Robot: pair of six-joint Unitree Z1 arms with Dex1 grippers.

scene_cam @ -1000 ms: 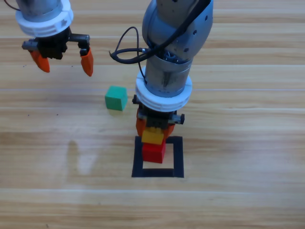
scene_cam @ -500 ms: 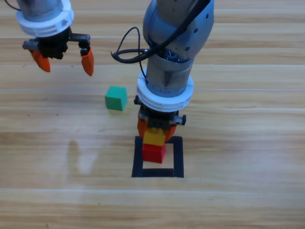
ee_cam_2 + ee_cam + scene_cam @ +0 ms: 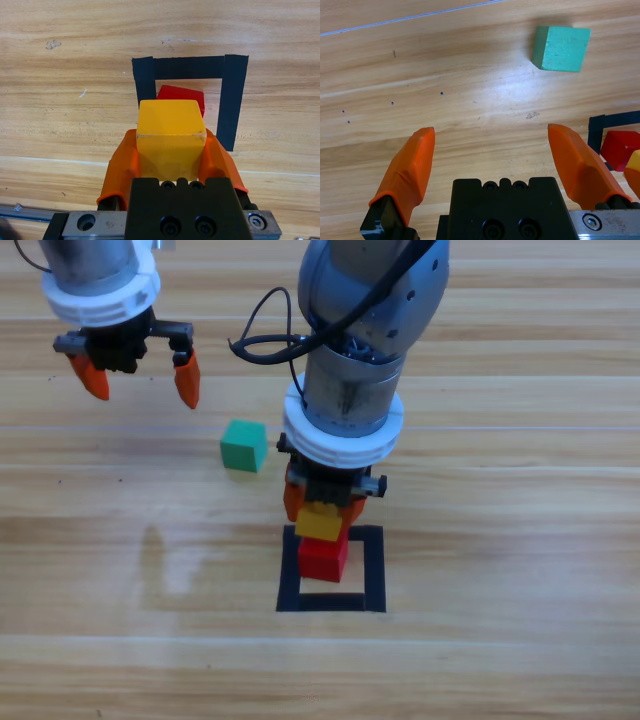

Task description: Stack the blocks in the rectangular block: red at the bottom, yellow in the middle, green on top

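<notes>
The yellow cube (image 3: 320, 523) sits clamped between the two orange jaws of the right claw (image 3: 322, 508), which comes down from the top middle of the high view; in the right wrist view the yellow cube (image 3: 170, 142) fills the space between the jaws, with both jaws pressed against its sides. Directly beyond it lies the red cube (image 3: 323, 557), resting on the wood inside the rectangular block (image 3: 374, 570), the dark tape outline on the desk (image 3: 500, 540). From above, the yellow cube overlaps the far edge of the red cube, toward the far side of the outline; whether the two cubes touch cannot be told. In the right wrist view only a corner of the red cube (image 3: 181, 95) shows past the yellow one, inside the tape outline (image 3: 231, 95). The green cube (image 3: 244, 445) stands by itself on the desk to the left of the outline and a little farther back, apart from the tape and from both claws. The left claw (image 3: 140, 375) hangs over the far left part of the desk, its jaws spread wide with nothing between them. In the left wrist view the green cube (image 3: 561, 48) lies ahead of that claw (image 3: 490, 142) and off to its right, well beyond the tips, while a corner of the tape and the red cube (image 3: 620, 149) show at the right edge.
</notes>
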